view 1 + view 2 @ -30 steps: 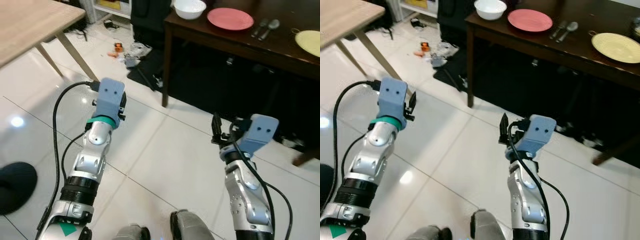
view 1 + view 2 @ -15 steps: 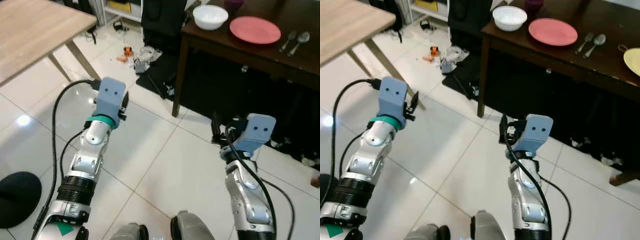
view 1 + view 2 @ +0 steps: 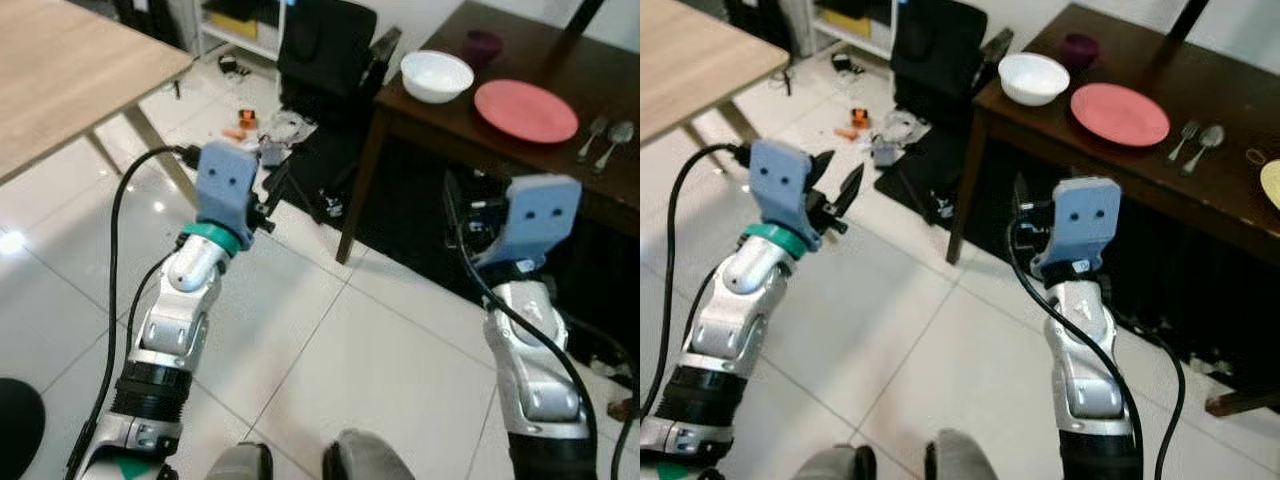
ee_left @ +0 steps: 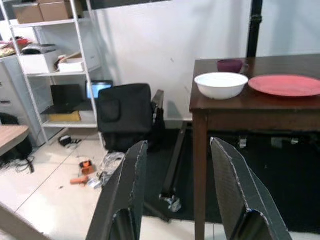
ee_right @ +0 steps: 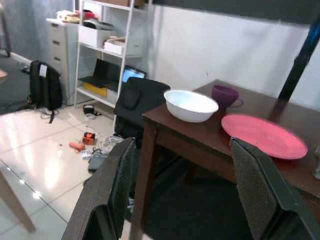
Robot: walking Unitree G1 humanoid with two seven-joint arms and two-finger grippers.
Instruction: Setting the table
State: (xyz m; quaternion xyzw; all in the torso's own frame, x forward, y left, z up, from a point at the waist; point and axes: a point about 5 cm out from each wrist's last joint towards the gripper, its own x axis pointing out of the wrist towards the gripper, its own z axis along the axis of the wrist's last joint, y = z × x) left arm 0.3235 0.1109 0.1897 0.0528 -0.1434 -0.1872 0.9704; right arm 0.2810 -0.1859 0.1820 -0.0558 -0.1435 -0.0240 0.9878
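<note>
A dark wooden table [image 3: 1230, 195] stands ahead on the right. On it are a white bowl [image 3: 1033, 78], a purple cup [image 3: 1079, 47], a pink plate [image 3: 1120, 113], a fork and spoon [image 3: 1197, 143] and the edge of a yellow plate [image 3: 1272, 182]. My left gripper [image 3: 837, 190] is held up over the tiled floor, left of the table's corner leg, open with nothing in it. My right gripper [image 3: 1019, 203] is raised in front of the table's near edge, below the bowl, also open and holding nothing. The right wrist view has the bowl [image 5: 190, 105] and plate [image 5: 263, 136] ahead between its fingers [image 5: 107, 195].
A light wooden table [image 3: 60, 70] stands at the left with slanted legs. A black chair stands by the dark table's corner. Small clutter [image 3: 255, 125] lies on the floor. A white shelf unit [image 4: 50, 65] stands by the far wall.
The whole view has shifted, with the dark table now nearer and more central. Both arms have lifted, and the right gripper now stands level with the table's near edge.
</note>
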